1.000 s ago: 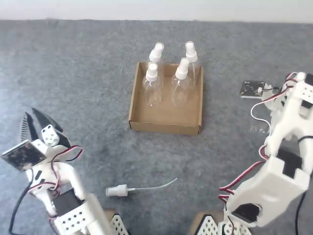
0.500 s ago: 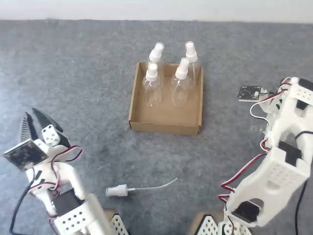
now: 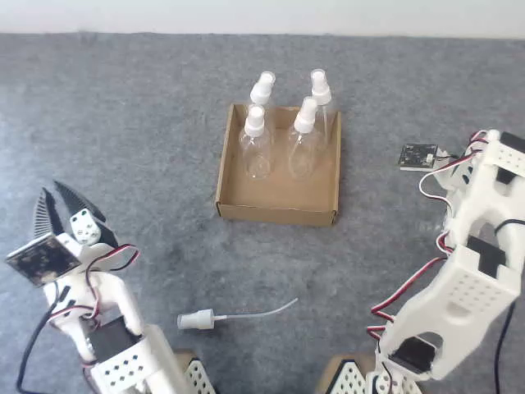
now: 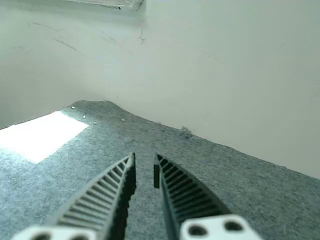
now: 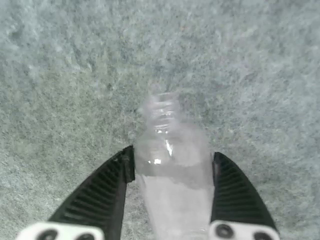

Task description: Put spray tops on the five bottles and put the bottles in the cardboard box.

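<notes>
A cardboard box (image 3: 277,212) sits mid-table with several clear bottles (image 3: 256,152) standing in it, each with a white spray top. One loose spray top (image 3: 197,320) lies on the carpet near the front, its thin tube trailing right. In the right wrist view a clear bottle (image 5: 172,185) without a top lies on the carpet, and my right gripper (image 5: 172,155) is closing on it, with a finger at each side just below the threaded neck. The right arm (image 3: 476,246) hangs over that spot. My left gripper (image 3: 51,187) (image 4: 145,157) is raised at the front left, open a little and holding nothing.
Grey carpet (image 3: 148,123) covers the table, with a pale wall (image 4: 225,60) behind it. Bare carpet lies between the box and the loose spray top, and to the left of the box. Both arm bases stand at the front edge.
The right arm has shifted slightly left and toward the front and settled lower over the bottle without a top. The left arm, the box and the loose spray top are unchanged.
</notes>
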